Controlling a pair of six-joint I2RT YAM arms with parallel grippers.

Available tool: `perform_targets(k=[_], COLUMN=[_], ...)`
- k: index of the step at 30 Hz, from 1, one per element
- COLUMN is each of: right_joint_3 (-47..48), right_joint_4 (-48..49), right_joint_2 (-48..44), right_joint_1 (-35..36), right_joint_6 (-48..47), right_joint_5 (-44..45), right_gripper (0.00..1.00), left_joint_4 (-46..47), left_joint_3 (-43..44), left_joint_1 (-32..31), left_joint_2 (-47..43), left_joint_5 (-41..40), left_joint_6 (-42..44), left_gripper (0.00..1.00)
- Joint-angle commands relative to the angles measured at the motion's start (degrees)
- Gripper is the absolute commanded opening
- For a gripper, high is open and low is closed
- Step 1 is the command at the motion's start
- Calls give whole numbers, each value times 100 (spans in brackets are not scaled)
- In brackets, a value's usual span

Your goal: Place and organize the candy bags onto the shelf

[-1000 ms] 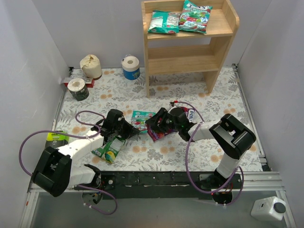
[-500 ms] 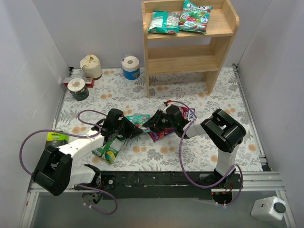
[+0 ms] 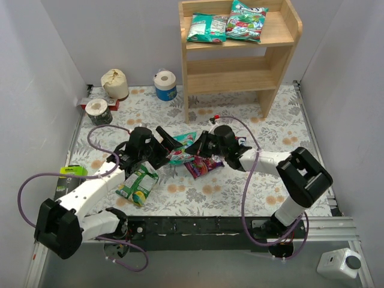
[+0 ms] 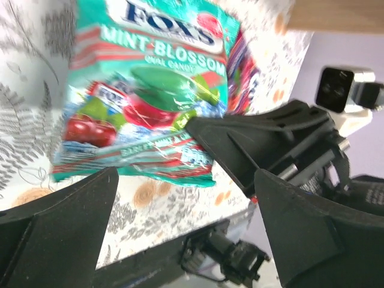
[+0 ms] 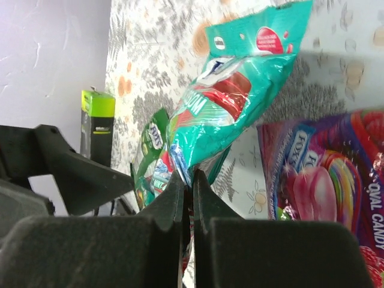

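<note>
A teal candy bag (image 3: pixel 181 150) hangs tilted just above the mat, and my right gripper (image 3: pixel 194 147) is shut on its lower edge (image 5: pixel 187 179). The same teal bag (image 4: pixel 144 90) fills the left wrist view, beyond my left gripper (image 3: pixel 168 146), which stands wide open with nothing between its fingers (image 4: pixel 60 225). Purple candy bags (image 3: pixel 207 165) lie on the mat under the right arm, also seen in the right wrist view (image 5: pixel 327 180). A green-and-yellow bag (image 3: pixel 138 183) lies by the left arm. Two teal bags (image 3: pixel 227 26) rest on the top tier of the shelf (image 3: pixel 288 36).
Paper and tape rolls (image 3: pixel 114 83) (image 3: pixel 164 84) (image 3: pixel 98 111) stand at the far left of the mat. A black box with a green top (image 3: pixel 72 173) sits at the left edge. The two grippers are close together mid-table. White walls enclose both sides.
My left gripper opened and let go of the teal bag. My right gripper shut on that bag and raised it off the mat; both arms shifted slightly away from me.
</note>
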Motion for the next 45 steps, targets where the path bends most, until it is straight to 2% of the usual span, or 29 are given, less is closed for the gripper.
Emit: perform_targets(k=[1, 7, 8, 14, 20, 25, 30, 32, 38, 42, 43, 45], right_joint_3=[861, 1755, 1924, 3276, 4191, 4939, 5563, 6064, 7196, 7647, 7682, 7849], right_joint_4=[-707, -1673, -1789, -2273, -2116, -2098, -2176, -2492, -2844, -2635, -2573, -2528], right_joint_2=[-875, -2070, -2289, -2731, -2661, -2249, -1747, -1379, -561, 45, 125, 361], right_joint_1=[-47, -213, -318, -1011, -2075, -2700, -3307, -3588, -4343, -4950, -5160, -5328], right_joint_6=[-1182, -2597, -2756, -3960, -4488, -4822, -5497, -5631, -5439, -4368, -3948, -3699], right_joint_5=[501, 1353, 1424, 1908, 1812, 1654, 803, 661, -192, -1462, -1606, -1949], right_gripper=[1, 1, 1, 1, 1, 1, 1, 1, 1, 1, 1, 1], left_joint_4=[-1095, -1862, -1837, -1758, -1459, -1116, -870, -835, -668, -650, -650, -632], left_joint_3=[875, 1844, 2010, 2231, 2030, 1749, 1581, 1581, 1485, 1283, 1265, 1230], left_joint_1=[8, 34, 34, 34, 34, 34, 43, 69, 139, 192, 218, 227], left_joint_2=[-481, -569, -552, -350, -270, -262, -314, -306, -253, -200, -183, -147], left_joint_5=[-1208, -2000, -1931, -1562, -1491, -1237, -973, -955, -814, -814, -814, -814], left_joint_6=[776, 1673, 2118, 3009, 3362, 3818, 4065, 4083, 4091, 4092, 4083, 4074], left_gripper=[98, 98, 98, 98, 98, 98, 98, 98, 98, 98, 98, 98])
